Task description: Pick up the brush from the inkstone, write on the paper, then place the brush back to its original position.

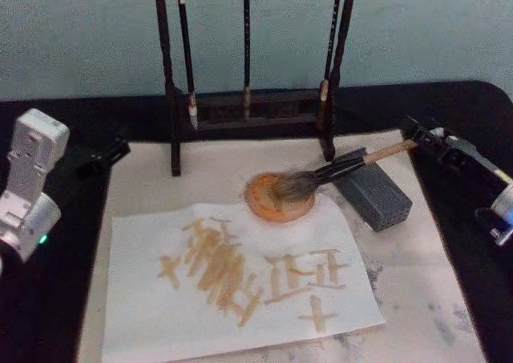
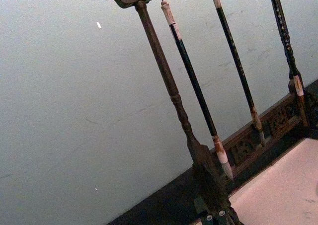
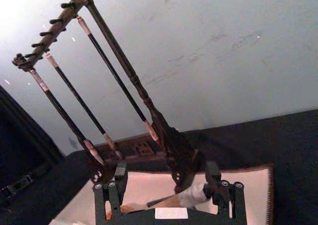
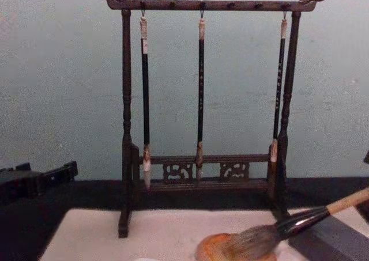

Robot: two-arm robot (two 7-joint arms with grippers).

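The right pincer [image 1: 418, 139] sits at the right side of the work area, above the black table [image 1: 473, 123], with its fingers [image 3: 212, 178] open at the pale tan end of the brush [image 1: 321, 176] handle. From this pincer the brush runs away toward the robot's left and slightly toward the robot. Its black collar lies across the top edge of the grey block [image 1: 373, 196], which sits just to the left of the pincer and nearer the robot. Its bushy grey-brown head rests on the round orange inkstone [image 1: 272, 203], farther left again.

Beyond the inkstone from the pincer, nearer the robot, lies the white paper [image 1: 240, 287]. It carries tan brush strokes: a dense cluster on its left half and several cross-shaped and bar-shaped marks on its right half. None of these marks can be read as a definite character. The paper and inkstone rest on a pale felt mat [image 1: 417, 275] stained grey at the right.

Left of the pincer and farther from the robot stands the dark wooden brush rack [image 4: 202, 5], with three thin brushes [image 4: 200, 94] hanging from its top bar. No brand or label is legible on any item.

The left pincer [image 1: 108, 151] lies well to the left, past the rack post, over the black table; its fingers are open.
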